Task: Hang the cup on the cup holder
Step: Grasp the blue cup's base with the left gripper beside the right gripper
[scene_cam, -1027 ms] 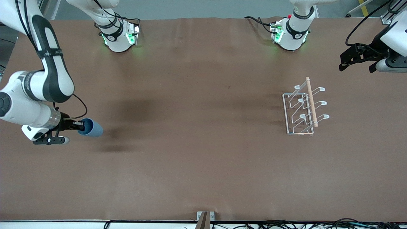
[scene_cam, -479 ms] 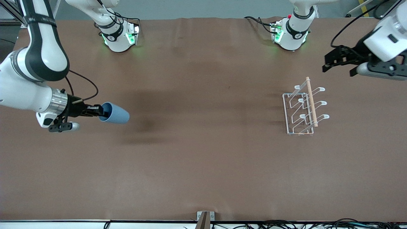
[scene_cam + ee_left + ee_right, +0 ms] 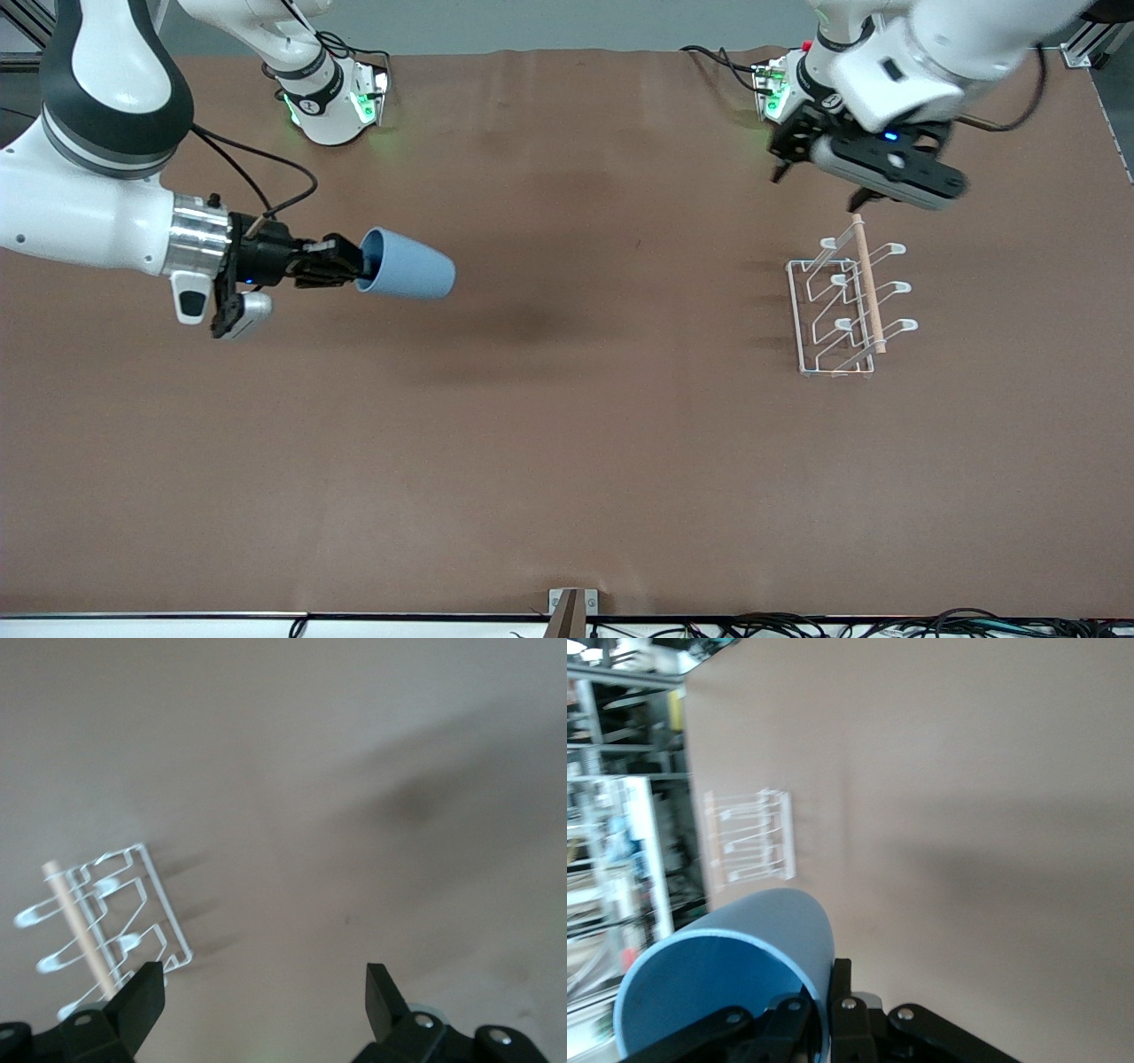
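A: Where's the small light-blue plastic cup [image 3: 407, 263]?

B: Clamped by its rim in the right gripper [image 3: 347, 262], over the table's middle, well apart from the white wire cup holder [image 3: 846, 299].

A: Hung?

B: Not yet. Left gripper [image 3: 819, 177], fingers apart, hovers near the holder.

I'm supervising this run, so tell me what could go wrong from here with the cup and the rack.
1. The right gripper pinches only the cup rim, cup sideways in the air; it might slip or swing.
2. The left gripper, jaws open, hovers by the rack; the arms could collide there.
3. The light wire rack may shift if bumped.
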Controlling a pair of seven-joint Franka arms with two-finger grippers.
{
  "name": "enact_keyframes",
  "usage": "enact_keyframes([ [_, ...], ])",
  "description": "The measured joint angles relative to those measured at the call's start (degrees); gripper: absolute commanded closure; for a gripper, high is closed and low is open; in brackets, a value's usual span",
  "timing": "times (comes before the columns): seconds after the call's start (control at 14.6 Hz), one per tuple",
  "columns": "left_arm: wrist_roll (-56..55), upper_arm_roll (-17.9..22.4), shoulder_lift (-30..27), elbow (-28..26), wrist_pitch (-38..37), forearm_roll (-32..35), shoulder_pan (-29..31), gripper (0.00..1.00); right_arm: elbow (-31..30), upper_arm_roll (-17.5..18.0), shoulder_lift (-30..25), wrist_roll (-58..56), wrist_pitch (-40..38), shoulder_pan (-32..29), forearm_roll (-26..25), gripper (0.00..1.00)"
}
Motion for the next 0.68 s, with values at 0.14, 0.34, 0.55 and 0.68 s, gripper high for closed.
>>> enact_keyframes([
  [0.14, -0.13, -4.69, 0.24, 1.17, 1.04, 0.00, -0.08, 0.00, 0.02, 0.01, 0.00, -0.09, -0.86, 2.06, 2.95, 0.99],
  [0.34, -0.09, -10.88, 2.14, 3.57, 4.68, 0.00, -0.13, 0.00, 0.02, 0.09, 0.23, -2.53, -0.89, 6.22, 6.67, 0.99],
  [0.55, 0.25, -14.85, 4.64, 4.58, 10.63, 0.01, -0.15, 0.00, 0.07, 0.09, 1.13, -5.05, -0.77, 8.74, 7.90, 0.99],
  [0.68, 0.95, -16.85, 6.18, 4.73, 13.58, 0.11, -0.48, 0.00, 0.71, 0.04, 1.95, -5.91, -1.14, 9.00, 8.06, 0.99],
])
